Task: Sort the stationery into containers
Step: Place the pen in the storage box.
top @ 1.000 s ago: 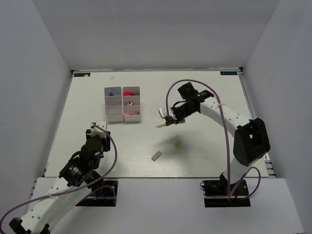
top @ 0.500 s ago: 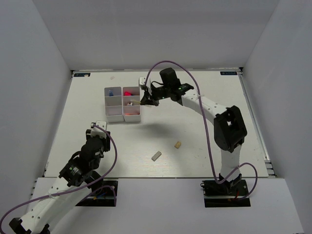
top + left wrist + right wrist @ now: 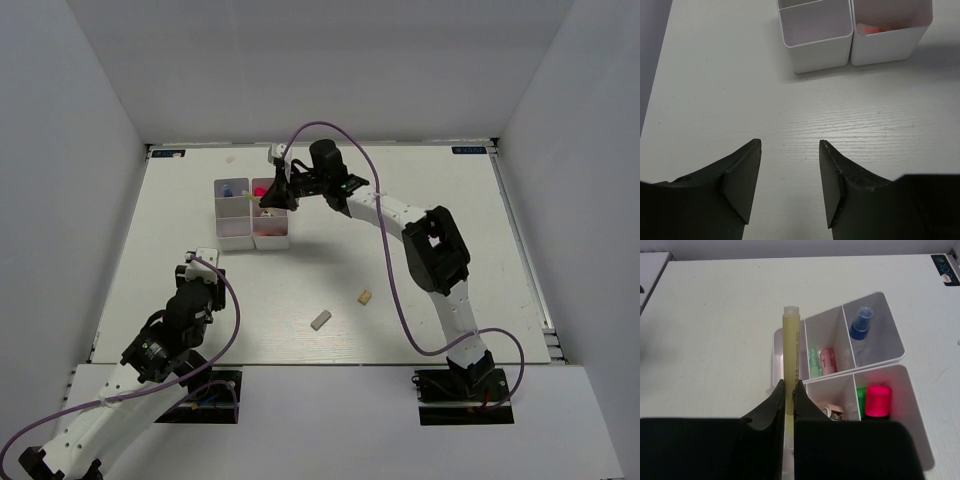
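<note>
Two white three-compartment trays stand side by side at the back left, the left tray [image 3: 232, 242] and the right tray [image 3: 271, 243]. My right gripper [image 3: 272, 199] hovers over them, shut on a pale green marker [image 3: 791, 347] that points across the trays. In the right wrist view the left tray [image 3: 890, 357] holds a blue marker [image 3: 860, 323] and small green and pink items [image 3: 820, 361]. The right tray [image 3: 917, 437] holds a pink-capped marker [image 3: 877, 400], a green one [image 3: 861, 396] and a small roll. My left gripper [image 3: 790, 145] is open and empty above the bare table, short of the trays [image 3: 815, 50].
A tan eraser [image 3: 366, 296] and a greyish block [image 3: 320, 320] lie on the table near the front middle. White walls close in the table on three sides. The right arm's purple cable arcs over the table's centre.
My right arm has swung from the table's middle to the back left, carrying the pale green marker over the trays. The left arm has not moved.
</note>
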